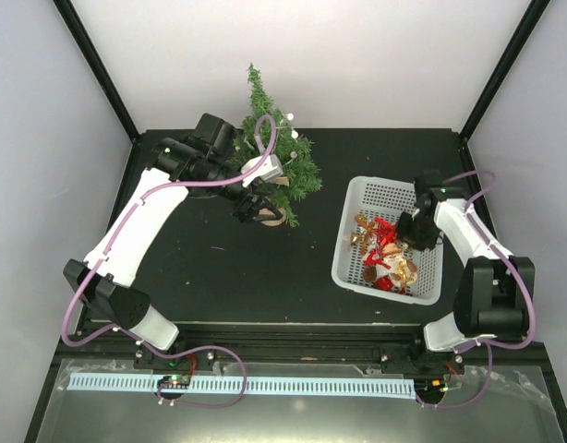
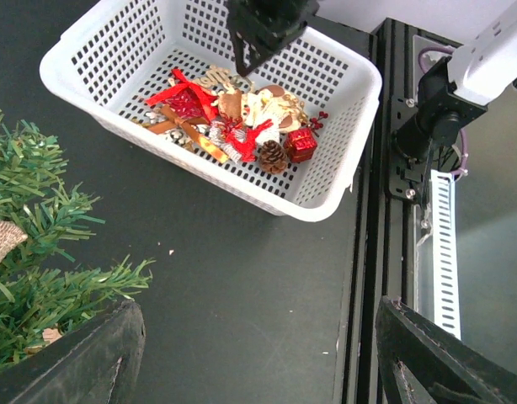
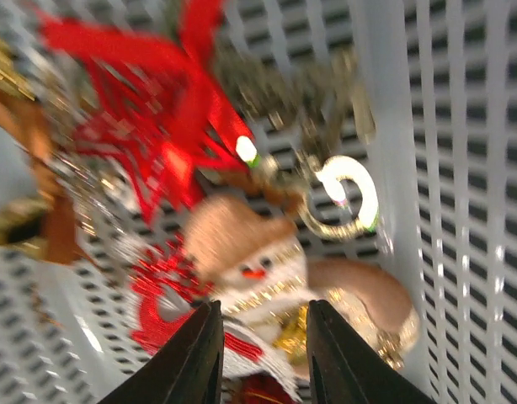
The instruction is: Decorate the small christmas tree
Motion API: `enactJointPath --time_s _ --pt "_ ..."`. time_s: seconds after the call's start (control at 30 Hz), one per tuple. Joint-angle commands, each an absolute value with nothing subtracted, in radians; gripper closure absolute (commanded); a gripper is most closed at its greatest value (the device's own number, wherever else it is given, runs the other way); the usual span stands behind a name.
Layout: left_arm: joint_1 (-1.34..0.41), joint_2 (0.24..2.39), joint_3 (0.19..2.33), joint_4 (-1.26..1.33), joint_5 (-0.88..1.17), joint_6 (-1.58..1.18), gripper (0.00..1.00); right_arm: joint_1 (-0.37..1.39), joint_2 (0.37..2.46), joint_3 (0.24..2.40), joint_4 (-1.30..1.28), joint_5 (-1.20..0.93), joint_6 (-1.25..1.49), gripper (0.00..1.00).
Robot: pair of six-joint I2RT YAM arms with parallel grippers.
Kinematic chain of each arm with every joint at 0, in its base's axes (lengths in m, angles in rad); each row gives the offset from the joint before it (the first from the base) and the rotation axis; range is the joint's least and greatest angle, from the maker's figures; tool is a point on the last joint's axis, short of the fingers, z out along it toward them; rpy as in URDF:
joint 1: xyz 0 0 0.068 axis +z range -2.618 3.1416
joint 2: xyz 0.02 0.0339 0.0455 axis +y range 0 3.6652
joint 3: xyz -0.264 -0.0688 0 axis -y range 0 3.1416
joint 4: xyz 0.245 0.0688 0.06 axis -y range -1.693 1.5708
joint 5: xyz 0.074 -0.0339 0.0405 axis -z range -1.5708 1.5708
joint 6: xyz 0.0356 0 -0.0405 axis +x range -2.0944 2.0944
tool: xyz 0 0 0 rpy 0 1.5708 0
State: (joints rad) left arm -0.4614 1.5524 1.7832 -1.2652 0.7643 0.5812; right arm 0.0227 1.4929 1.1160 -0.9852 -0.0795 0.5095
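Note:
The small christmas tree (image 1: 276, 157) stands at the back of the black table, with white beads on its branches. Its green branches (image 2: 39, 252) show at the left of the left wrist view. My left gripper (image 1: 251, 208) is high above the table at the tree's front, open and empty (image 2: 258, 362). My right gripper (image 1: 405, 242) hangs over the ornaments in the white basket (image 1: 355, 269). Its jaws (image 3: 263, 353) are a narrow gap apart, just above a snowman ornament (image 3: 258, 269) with a tan hat. The right wrist view is blurred.
The basket (image 2: 343, 168) also holds a red bow (image 3: 174, 143), a gold ring (image 3: 347, 198), a pine cone (image 2: 271, 156) and a small red gift box (image 2: 301, 143). A black rail (image 2: 372, 252) runs along the table's near edge. White walls enclose the table.

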Motion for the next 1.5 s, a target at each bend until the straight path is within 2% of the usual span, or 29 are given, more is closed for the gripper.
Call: enactJointPath --time_s 0.0,0.13,0.2,0.27,0.6,0.9,1.17,1.47 --pt "-0.479 1.531 1.775 -1.254 0.794 0.587 0.24 0.042 1.471 1.030 -1.002 -0.063 0.472 0.69" --pt "-0.494 1.539 1.779 -1.249 0.791 0.583 0.24 0.043 1.490 1.027 -0.966 -0.070 0.493 0.68" --pt "-0.501 1.543 1.782 -1.249 0.785 0.583 0.24 0.043 1.525 1.049 -0.943 -0.080 0.511 0.62" --pt "-0.509 1.543 1.783 -1.249 0.775 0.586 0.24 0.042 1.566 1.063 -0.919 -0.090 0.529 0.60" --pt "-0.518 1.540 1.778 -1.247 0.743 0.584 0.24 0.041 1.648 1.070 -0.719 -0.090 0.631 0.60" --pt "-0.521 1.553 1.787 -1.247 0.735 0.583 0.24 0.041 1.766 1.183 -0.740 -0.047 0.628 0.61" --pt "-0.521 1.574 1.809 -1.252 0.735 0.584 0.24 0.041 1.816 1.186 -0.749 -0.045 0.629 0.69" --pt "-0.521 1.586 1.822 -1.255 0.736 0.586 0.24 0.041 1.814 1.196 -0.755 -0.041 0.622 0.88"
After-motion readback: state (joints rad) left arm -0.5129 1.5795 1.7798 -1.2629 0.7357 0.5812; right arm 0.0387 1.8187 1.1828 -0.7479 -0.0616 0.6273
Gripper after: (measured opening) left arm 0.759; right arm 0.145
